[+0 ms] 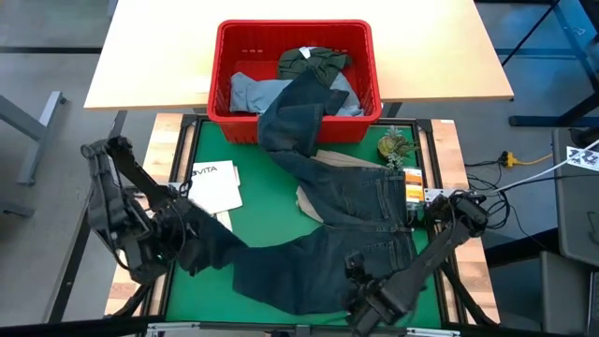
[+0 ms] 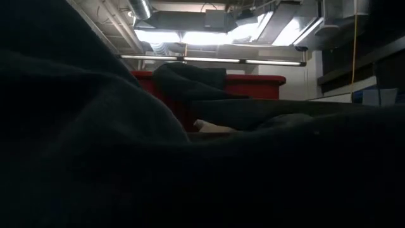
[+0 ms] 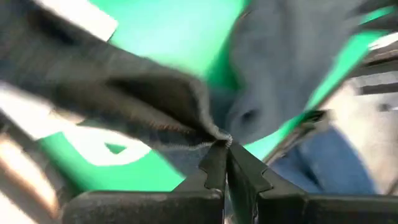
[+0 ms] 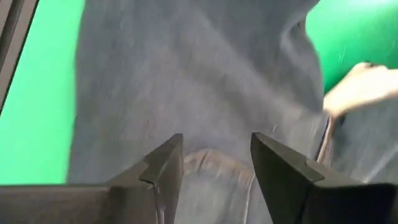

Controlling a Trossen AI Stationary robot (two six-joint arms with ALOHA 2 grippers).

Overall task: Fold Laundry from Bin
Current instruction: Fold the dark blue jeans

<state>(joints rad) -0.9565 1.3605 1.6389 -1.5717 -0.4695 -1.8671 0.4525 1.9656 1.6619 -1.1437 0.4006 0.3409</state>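
Dark navy jeans point(image 1: 356, 211) sprawl across the green mat point(image 1: 262, 201), one leg trailing up over the rim of the red bin point(image 1: 225, 56), where lighter blue and olive pieces lie. At the mat's left side, the left gripper point(image 3: 224, 158) has its jaws pressed together, pinching a hem of the jeans. Near the front edge, the right gripper point(image 4: 214, 168) hangs over the denim with jaws spread, seemingly not touching it. A white printed sheet point(image 1: 213, 184) lies left of the jeans.
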